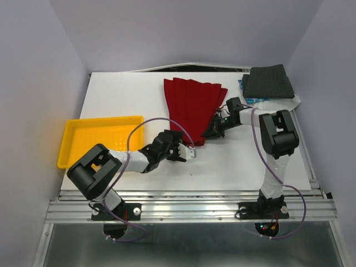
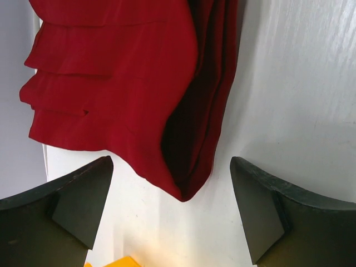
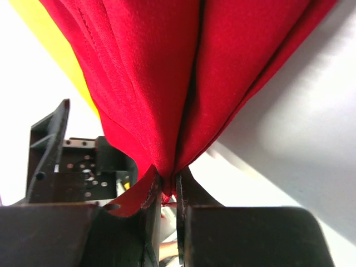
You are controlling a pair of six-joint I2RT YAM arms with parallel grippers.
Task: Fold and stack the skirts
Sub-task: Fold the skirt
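Right pincer nipped shut on the right edge of the limp, deep red skirt lying mid-surface, left pincer wide around its near corner, probably the best pinch point.

A plain deep red is seen on the red skirt, no pattern. The charcoal skirt is marked w/ tiny dots; the blue skirt is printed w/ white. The tray is coloured yellow, the surface white.
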